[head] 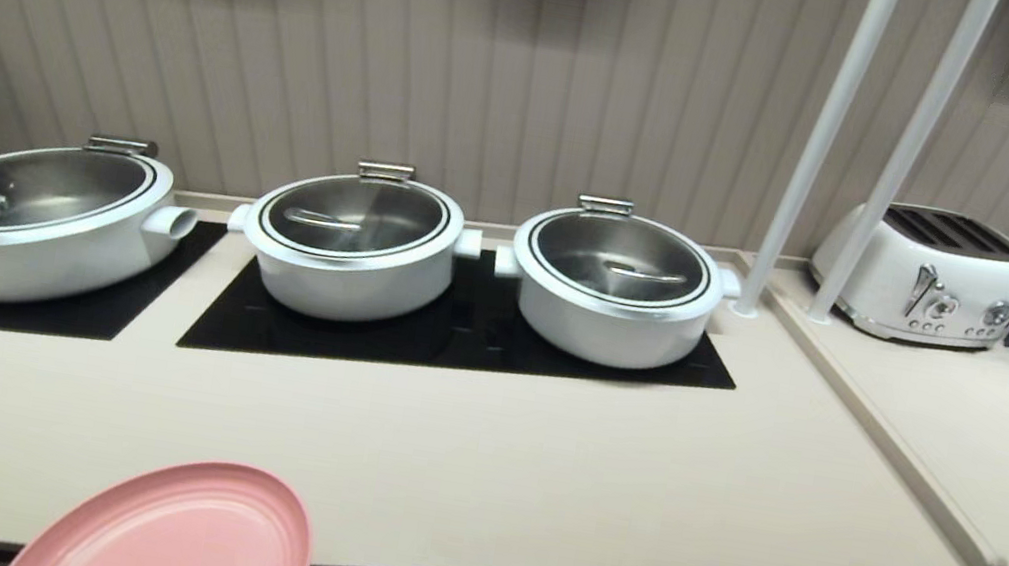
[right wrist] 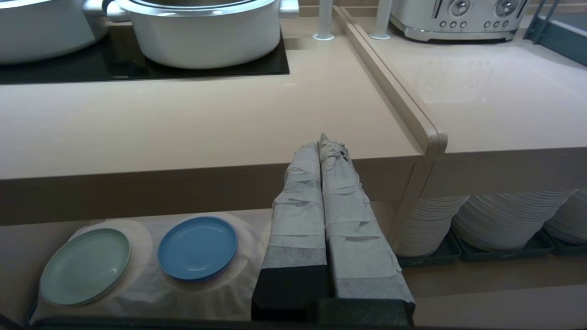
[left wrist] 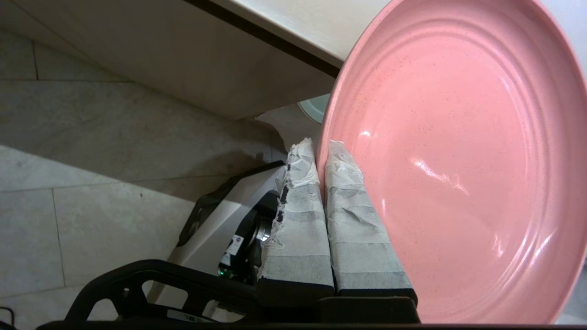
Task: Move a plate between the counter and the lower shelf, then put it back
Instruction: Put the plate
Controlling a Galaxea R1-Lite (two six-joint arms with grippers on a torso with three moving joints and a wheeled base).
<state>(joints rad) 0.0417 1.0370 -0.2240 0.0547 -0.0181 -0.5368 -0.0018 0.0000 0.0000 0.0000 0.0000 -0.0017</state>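
My left gripper (left wrist: 321,146) is shut on the rim of the pink plate (left wrist: 458,160), one taped finger on each face. In the head view the plate (head: 182,531) hangs tilted at the lower left, in front of the front edge of the beige counter (head: 536,470) and apart from it. The lower shelf (right wrist: 137,293), draped in white cloth, lies under the counter (right wrist: 183,123). Off to the right, my right gripper (right wrist: 321,142) is shut on nothing and points at the counter's front edge.
A mint-green plate (right wrist: 85,266) and a blue plate (right wrist: 197,247) lie on the shelf cloth. Three lidded white pots (head: 354,244) stand on black hob panels. A white toaster (head: 926,274) sits on the adjoining top. Two white poles (head: 821,141) rise nearby. Stacked white plates (right wrist: 504,220) fill the right recess.
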